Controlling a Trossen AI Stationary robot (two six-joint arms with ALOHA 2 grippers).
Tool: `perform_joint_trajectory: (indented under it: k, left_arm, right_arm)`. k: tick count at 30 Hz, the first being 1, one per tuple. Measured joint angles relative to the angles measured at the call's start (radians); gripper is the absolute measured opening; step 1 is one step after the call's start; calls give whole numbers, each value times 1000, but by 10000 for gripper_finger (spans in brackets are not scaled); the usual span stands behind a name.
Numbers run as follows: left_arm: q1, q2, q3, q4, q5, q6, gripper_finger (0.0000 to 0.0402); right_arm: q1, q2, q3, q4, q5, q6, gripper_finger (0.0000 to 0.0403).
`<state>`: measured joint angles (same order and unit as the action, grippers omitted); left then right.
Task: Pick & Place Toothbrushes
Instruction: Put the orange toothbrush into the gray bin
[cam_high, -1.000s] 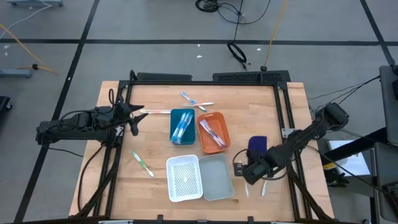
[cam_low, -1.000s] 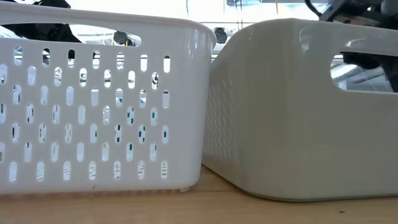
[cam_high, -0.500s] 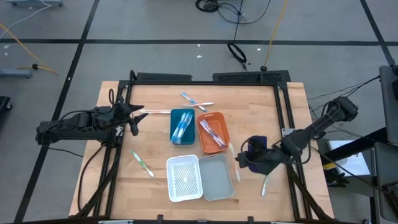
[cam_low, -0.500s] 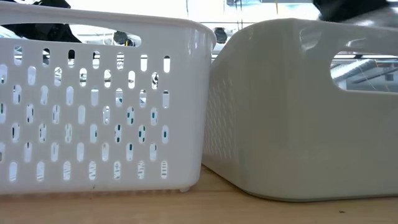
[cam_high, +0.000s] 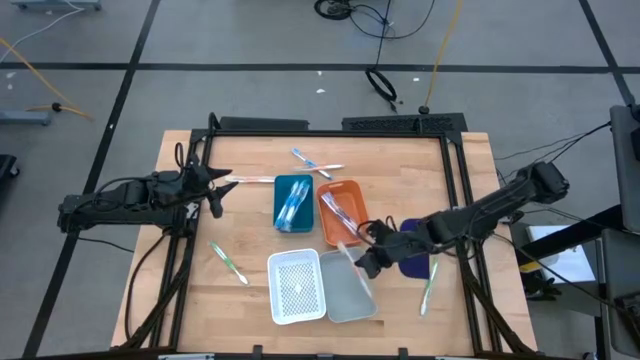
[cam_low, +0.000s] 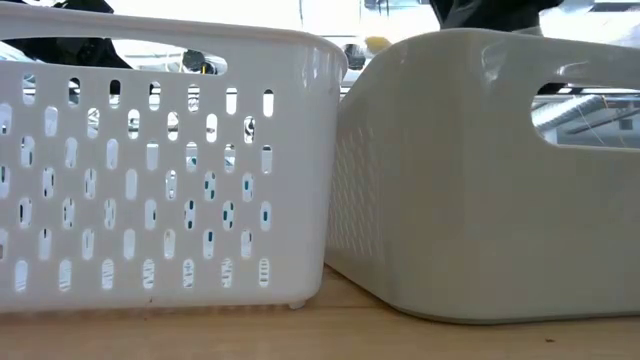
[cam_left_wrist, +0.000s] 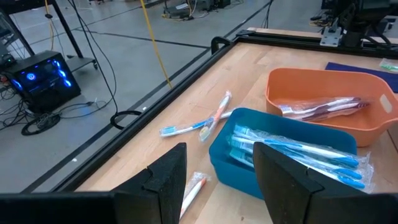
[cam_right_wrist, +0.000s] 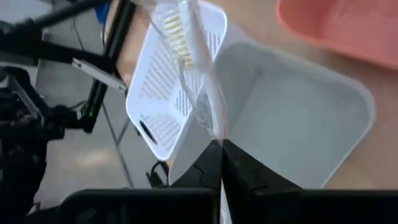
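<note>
While beside baskets (cam_high: 297, 288), toothbrush (cam_right_wrist: 198, 74) tool-clamped (cam_high: 362, 262).

4 trays (cam_high: 333, 202) sit on a wooden table (cam_high: 260, 290).

Four bins are crowding the middle of the wooden surface (cam_high: 200, 300): the blue bin (cam_high: 293, 203) beside the orange bin (cam_high: 343, 212), the white perforated basket (cam_high: 297, 287) beside the grey bin (cam_high: 349, 287). The right gripper (cam_high: 362, 266) is blocking access above the grey bin, while bare wood is lying open along both sides.
</note>
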<state>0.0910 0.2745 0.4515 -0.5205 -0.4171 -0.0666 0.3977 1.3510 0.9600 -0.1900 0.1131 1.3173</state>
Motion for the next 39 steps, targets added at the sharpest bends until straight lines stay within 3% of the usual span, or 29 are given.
perform_joint_trajectory:
  k: [5, 15, 27, 39]
  left_arm:
    - [0, 0, 0, 0, 0, -1, 184]
    - [0, 0, 0, 0, 0, -2, 184]
    - [0, 0, 0, 0, 0, 5, 184]
    - [0, 0, 0, 0, 0, 10, 184]
  right_arm:
    - [-12, 39, 0, 77, -90, 9, 0]
    - [-12, 40, 0, 56, -89, 88, 0]
    - [-47, 213, 71, 37, -194, 65, 0]
    - [-65, 286, 77, 14, -255, 92, 0]
